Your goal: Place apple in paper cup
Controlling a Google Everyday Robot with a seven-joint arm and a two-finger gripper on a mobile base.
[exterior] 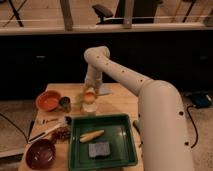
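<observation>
Currently, the apple (89,97) is positioned at the gripper (89,93), directly over the paper cup (90,107); the grip state cannot be told. 1 step is judged outstanding: release.

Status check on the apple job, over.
Tool low, just over paper cup. Apple at its tip, above the cup's mouth. Dark can to the left, not blocking.

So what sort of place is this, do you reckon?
Likely an office or lab set up for robot trials: an office chair behind, a wooden table with a green tray and an orange bowl, the gripper over the paper cup at mid-table.
</observation>
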